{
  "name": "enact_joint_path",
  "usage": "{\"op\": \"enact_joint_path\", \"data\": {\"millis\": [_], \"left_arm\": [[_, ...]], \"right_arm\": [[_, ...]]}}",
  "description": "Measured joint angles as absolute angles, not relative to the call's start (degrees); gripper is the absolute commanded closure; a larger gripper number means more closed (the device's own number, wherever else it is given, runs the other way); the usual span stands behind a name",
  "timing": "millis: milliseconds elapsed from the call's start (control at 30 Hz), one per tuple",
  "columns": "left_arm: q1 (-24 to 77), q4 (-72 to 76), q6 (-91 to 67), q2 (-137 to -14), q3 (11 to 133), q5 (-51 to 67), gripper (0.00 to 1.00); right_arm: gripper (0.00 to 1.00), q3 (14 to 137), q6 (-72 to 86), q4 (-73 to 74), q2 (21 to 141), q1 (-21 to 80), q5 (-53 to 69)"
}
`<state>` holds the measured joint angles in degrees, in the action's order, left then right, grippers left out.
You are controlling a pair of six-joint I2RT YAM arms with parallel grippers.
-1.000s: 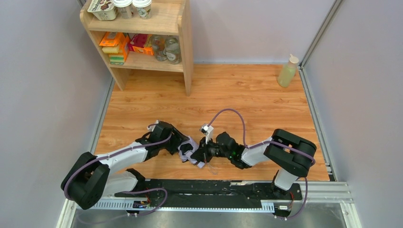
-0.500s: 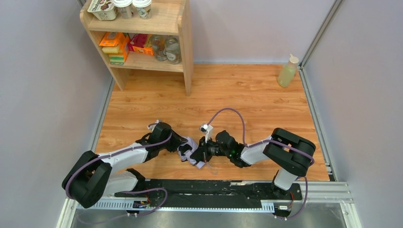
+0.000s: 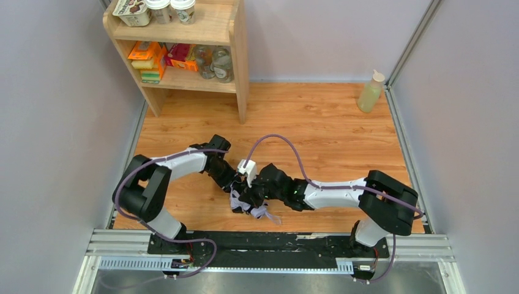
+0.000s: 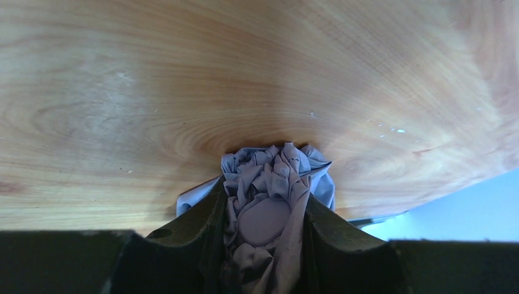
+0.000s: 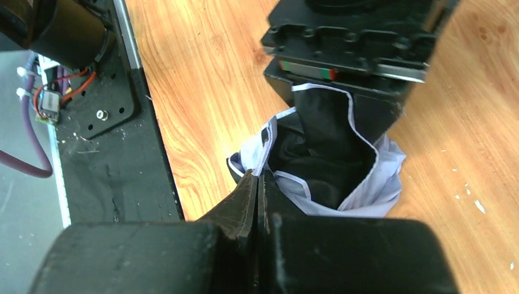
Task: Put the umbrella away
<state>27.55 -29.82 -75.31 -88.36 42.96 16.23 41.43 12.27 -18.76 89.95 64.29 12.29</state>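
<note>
Swung to 11 o'clock, left fingers [image 4: 205, 214] are clenched on limp, light pale lilac fabric umbrella [image 4: 269, 165], best gripped bunched; hem is pinched by right fingers [image 5: 245, 202].

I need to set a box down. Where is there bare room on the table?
The table is bare between the shelf and the bottle, down to its middle. Crowded: the near edge, where the left end effector and right end effector meet on the umbrella.

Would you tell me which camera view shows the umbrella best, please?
The left wrist view: the umbrella is close up, bunched in the left gripper. The right wrist view shows its dark inside; the top view shows only scraps.
</note>
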Motion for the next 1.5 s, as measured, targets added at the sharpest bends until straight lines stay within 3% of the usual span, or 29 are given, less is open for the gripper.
{"op": "enact_joint_path", "data": {"millis": [333, 633, 933, 1500], "left_arm": [[26.3, -54.4, -54.9, -103.6, 63.7, 15.5, 1.0], [25.3, -59.8, -47.7, -108.7, 68.4, 17.0, 1.0], [25.5, -69.1, -40.3, -117.5, 82.9, 13.6, 1.0], [28.1, -72.1, -40.1, -119.4, 85.9, 6.9, 1.0]], "right_arm": [[1.0, 48.4, 0.8, -12.7, 93.8, 73.5, 2.0], [1.0, 53.8, -6.0, -7.4, 96.5, 77.2, -5.7], [1.0, 60.2, -15.1, -3.9, 103.7, 79.9, -18.2], [1.0, 76.0, -29.8, 12.7, 116.8, 87.1, -34.9]]}}
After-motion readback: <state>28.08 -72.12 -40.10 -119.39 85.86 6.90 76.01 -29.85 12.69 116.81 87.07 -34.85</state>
